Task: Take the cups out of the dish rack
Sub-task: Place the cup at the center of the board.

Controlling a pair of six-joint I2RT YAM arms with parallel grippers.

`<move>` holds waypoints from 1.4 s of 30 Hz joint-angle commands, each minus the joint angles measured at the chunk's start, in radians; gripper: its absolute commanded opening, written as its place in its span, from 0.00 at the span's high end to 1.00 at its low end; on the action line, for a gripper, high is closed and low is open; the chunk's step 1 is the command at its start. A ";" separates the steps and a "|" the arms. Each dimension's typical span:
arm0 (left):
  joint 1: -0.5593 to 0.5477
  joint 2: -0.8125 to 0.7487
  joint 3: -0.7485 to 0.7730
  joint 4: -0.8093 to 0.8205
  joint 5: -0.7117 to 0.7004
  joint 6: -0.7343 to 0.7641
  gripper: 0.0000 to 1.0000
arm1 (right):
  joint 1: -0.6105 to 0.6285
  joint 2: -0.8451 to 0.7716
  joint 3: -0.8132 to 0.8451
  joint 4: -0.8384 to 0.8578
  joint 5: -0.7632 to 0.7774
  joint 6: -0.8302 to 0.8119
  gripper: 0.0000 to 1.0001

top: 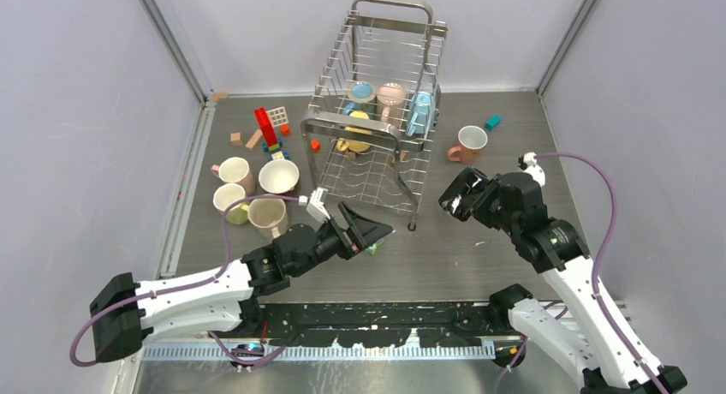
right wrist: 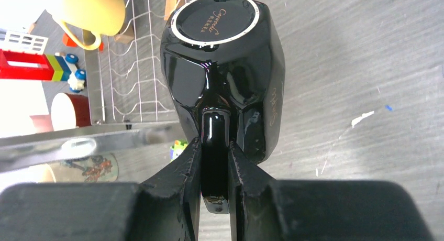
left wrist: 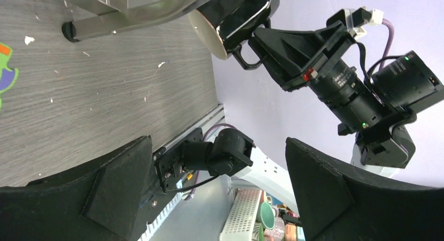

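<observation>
The silver wire dish rack (top: 377, 77) stands at the table's back centre. It holds a light blue cup (top: 361, 92), a pale pink cup (top: 390, 94) and a yellow cup (top: 358, 124). My right gripper (top: 476, 199) is shut on the handle of a black cup (top: 457, 194), held on its side above the table to the right of the rack's front. In the right wrist view the fingers (right wrist: 191, 162) pinch the black cup's handle (right wrist: 214, 141). My left gripper (top: 366, 231) is open and empty in front of the rack, pointing toward the black cup (left wrist: 235, 15).
Several unloaded cups (top: 278, 176) stand in a cluster left of the rack, and a salmon cup (top: 469, 143) stands to its right. Toy blocks (top: 267, 127) lie at the back left. A small green packet (top: 373, 249) lies under the left gripper.
</observation>
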 commanded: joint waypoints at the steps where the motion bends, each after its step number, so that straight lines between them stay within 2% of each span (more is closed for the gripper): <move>1: -0.055 0.040 -0.013 0.094 -0.098 -0.055 0.00 | 0.021 -0.084 0.032 -0.015 -0.023 0.080 0.99; 10: -0.123 0.157 -0.081 0.315 -0.213 -0.209 0.01 | 0.076 -0.154 0.006 -0.063 -0.065 0.188 0.99; 21: -0.162 0.216 -0.112 0.369 -0.332 -0.365 0.04 | 0.212 -0.159 -0.063 -0.014 -0.031 0.313 0.99; 36: -0.164 0.359 -0.124 0.524 -0.341 -0.500 0.15 | 0.371 -0.144 -0.166 0.147 0.020 0.503 0.99; 42: -0.164 0.420 -0.131 0.615 -0.354 -0.534 0.24 | 0.401 -0.186 -0.204 0.202 0.032 0.578 0.99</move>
